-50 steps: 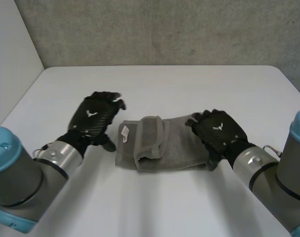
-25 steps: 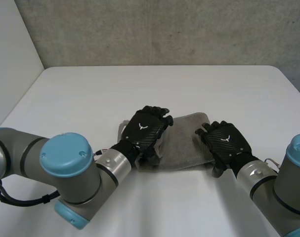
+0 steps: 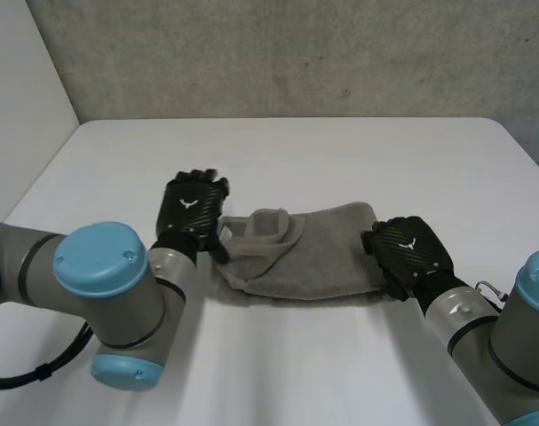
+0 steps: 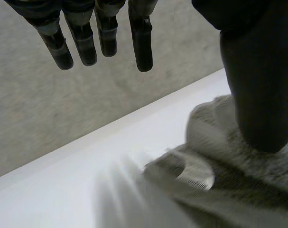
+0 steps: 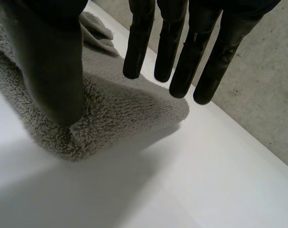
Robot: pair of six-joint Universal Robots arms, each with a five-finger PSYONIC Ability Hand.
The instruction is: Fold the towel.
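A grey towel (image 3: 305,257) lies folded into a long, low bundle on the white desk (image 3: 340,160), just below the middle of the head view, with a loose band of cloth looped across its left part. The left hand (image 3: 191,206) is at the towel's left end, left of centre in the frame, its back turned up and its fingertips pointing toward the concrete wall (image 3: 296,53) at the top. In the left wrist view its fingers (image 4: 143,42) reach out straight and slightly spread above bare desk, holding nothing, while the thumb (image 4: 260,95) stands apart from them over the rumpled towel end; whether the thumb presses the cloth cannot be told. A small white label (image 4: 197,175) sticks out of the towel's edge just beside that thumb. The right hand (image 3: 409,253) is at the towel's right end, in the lower right of the head view, lying over the corner nearest the camera. In the right wrist view its fingers (image 5: 139,42) are straight and hang just above the thick folded end, and the thumb (image 5: 53,71) comes down at the cloth's near edge; nothing is gripped between them.
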